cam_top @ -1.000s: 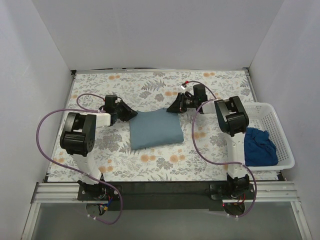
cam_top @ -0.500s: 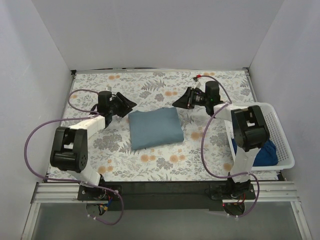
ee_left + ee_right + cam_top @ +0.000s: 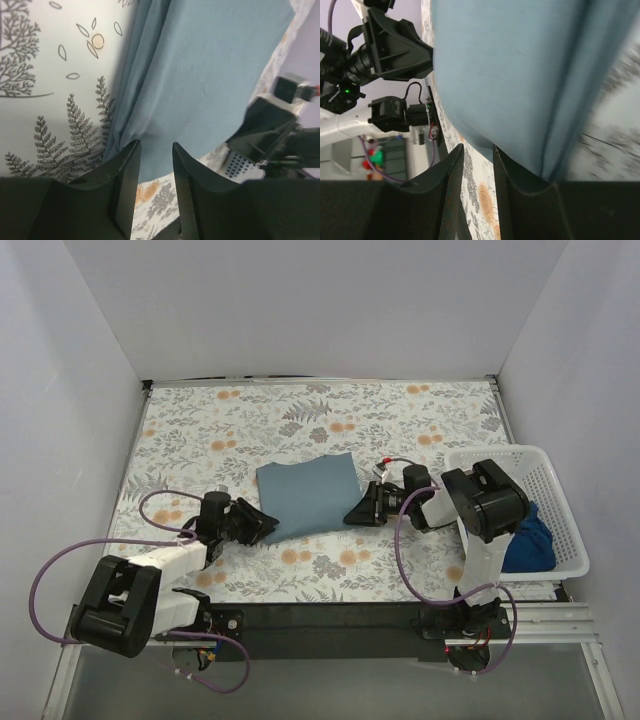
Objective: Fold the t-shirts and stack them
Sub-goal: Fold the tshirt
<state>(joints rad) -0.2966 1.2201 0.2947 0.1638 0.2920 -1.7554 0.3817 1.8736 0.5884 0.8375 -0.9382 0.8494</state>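
The slate-blue t-shirt (image 3: 308, 496) lies folded in a flat rectangle at the middle of the floral table. My left gripper (image 3: 268, 526) sits low at its near left corner, and my right gripper (image 3: 356, 512) at its near right corner. In the left wrist view the left gripper (image 3: 155, 146) is open, the shirt's edge (image 3: 210, 75) just past its tips and bare tablecloth in the gap. The right gripper (image 3: 477, 148) is open too, one finger against the shirt's near edge (image 3: 510, 65). A darker blue t-shirt (image 3: 526, 540) lies crumpled in the basket.
A white lattice basket (image 3: 500, 453) stands at the right edge of the table, beside the right arm. Purple cables loop from both arms over the near part of the table. White walls close in the left, right and far sides.
Both arms have drawn back from the shirt's far corners to its near corners and stayed low. The shirt's far edge now lies a little askew.
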